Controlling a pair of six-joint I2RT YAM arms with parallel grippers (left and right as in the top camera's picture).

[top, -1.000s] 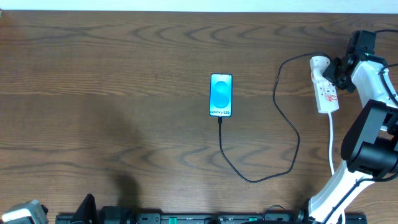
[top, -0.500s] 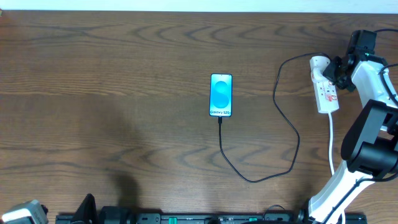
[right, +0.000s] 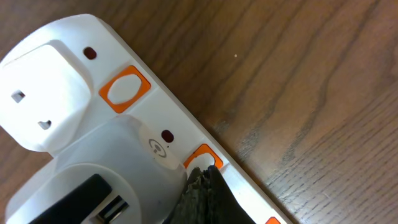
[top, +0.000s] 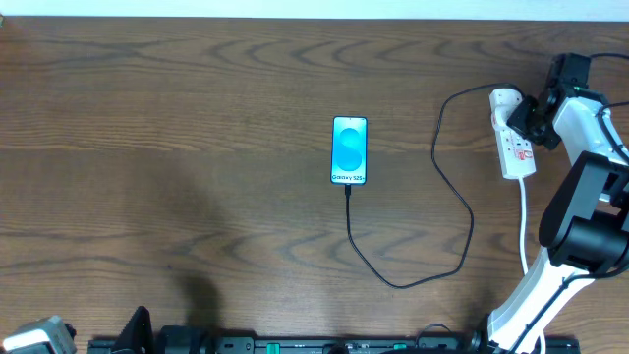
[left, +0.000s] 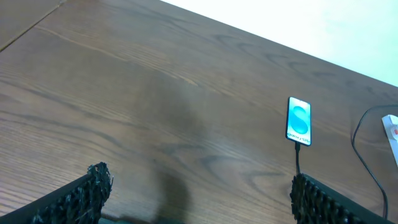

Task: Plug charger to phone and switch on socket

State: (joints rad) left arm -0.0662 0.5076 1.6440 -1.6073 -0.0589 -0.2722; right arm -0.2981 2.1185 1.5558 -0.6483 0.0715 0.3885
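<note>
The phone [top: 349,149] lies face up mid-table with its blue screen lit; it also shows in the left wrist view [left: 299,120]. The charger [top: 393,282], a thin black cable, has its tip at the phone's near end. From there it loops right and runs up to the socket [top: 513,138], a white strip at the right. My right gripper [top: 529,116] is shut, and its tips [right: 208,171] touch an orange-rimmed switch [right: 200,157] beside the white rounded plug [right: 93,168]. My left gripper [left: 199,205] stands open high over bare wood, far from everything.
A second orange-rimmed switch [right: 124,87] lies farther along the socket. The socket's white cord [top: 524,221] runs toward the near edge beside my right arm's base [top: 580,246]. The far table edge [top: 314,18] meets a white wall.
My right arm has shifted very slightly at the socket. The phone, the cable and my left gripper have not moved.
</note>
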